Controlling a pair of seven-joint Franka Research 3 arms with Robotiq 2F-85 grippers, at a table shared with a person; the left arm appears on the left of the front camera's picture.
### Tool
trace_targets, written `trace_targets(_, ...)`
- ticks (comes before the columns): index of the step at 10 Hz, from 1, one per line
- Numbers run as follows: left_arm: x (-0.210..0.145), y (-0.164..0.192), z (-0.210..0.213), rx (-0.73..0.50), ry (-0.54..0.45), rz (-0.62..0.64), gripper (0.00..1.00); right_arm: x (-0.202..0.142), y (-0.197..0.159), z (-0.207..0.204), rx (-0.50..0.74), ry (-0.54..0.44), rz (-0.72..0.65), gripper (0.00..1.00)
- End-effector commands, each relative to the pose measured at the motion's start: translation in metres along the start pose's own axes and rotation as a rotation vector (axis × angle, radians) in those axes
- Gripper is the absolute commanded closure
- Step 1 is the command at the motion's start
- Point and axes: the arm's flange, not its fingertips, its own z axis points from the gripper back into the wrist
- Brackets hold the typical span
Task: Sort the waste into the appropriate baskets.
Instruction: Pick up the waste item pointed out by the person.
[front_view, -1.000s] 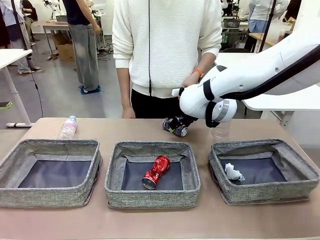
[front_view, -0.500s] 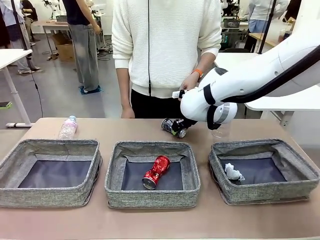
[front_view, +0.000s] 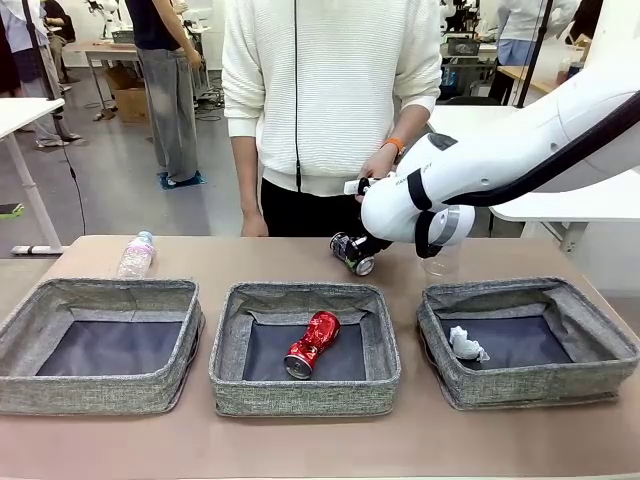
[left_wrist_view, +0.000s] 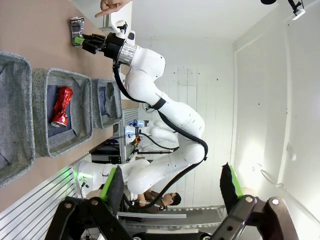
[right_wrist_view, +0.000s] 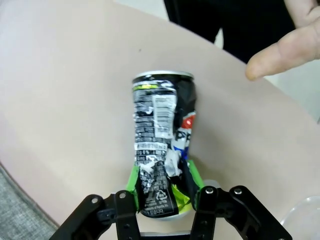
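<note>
The left end effector (left_wrist_view: 171, 182) is hanging with its two fingers spread wide, and nothing is sitting between them. At the far left of the surface (front_view: 300, 440), a clear plastic bottle (front_view: 136, 254) is lying just behind the left basket (front_view: 30, 385), whose dark bottom is showing bare. The middle basket (front_view: 300, 395) is holding a crushed red can (front_view: 313, 344), which is lying at a slant on its floor.

Just beyond that basket's far rim, the right end effector (right_wrist_view: 162, 180) is clamping its green pads (right_wrist_view: 132, 177) on the lower end of a crushed black-and-silver printed can (front_view: 352, 252). I cannot tell whether the can is touching the surface. The person's hand (front_view: 380, 162) is hovering close above the right arm, with one finger pointing towards the can.

A clear plastic cup (front_view: 440, 266) is standing on the surface behind the right arm's wrist, just beyond the right basket (front_view: 530, 390). A crumpled white paper wad (front_view: 466, 345) is resting inside that basket, near its left wall.
</note>
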Motion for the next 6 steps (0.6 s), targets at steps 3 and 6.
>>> trace_targets(3, -0.0024, -0.0029, 0.0018, 0.010, -0.001, 0.006, 0.00, 0.0042, 0.0005, -0.0039, 0.002, 0.018, -0.006, 1.00)
trace_targets(6, -0.0024, -0.0029, 0.0018, 0.010, -0.001, 0.006, 0.00, 0.0054, 0.0016, -0.0023, 0.009, 0.010, 0.007, 1.00)
